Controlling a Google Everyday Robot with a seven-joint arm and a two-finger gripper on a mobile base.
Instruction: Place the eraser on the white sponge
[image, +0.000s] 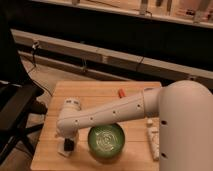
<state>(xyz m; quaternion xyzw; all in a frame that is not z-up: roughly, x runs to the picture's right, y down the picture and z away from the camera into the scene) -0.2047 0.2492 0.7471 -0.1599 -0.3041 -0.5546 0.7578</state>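
Note:
My gripper (67, 144) hangs down from the white arm over the table's front left corner, just left of the green bowl (106, 141). A small black block, the eraser (69, 145), shows at the gripper's tip. Right under it lies the flat white sponge (63, 151), of which only an edge shows. The eraser looks to be on or just above the sponge; I cannot tell if they touch.
The wooden table (100, 95) carries a small orange-red item (121, 92) at the back middle and a long narrow white object (152, 141) at the front right. A black chair (15, 107) stands to the left of the table.

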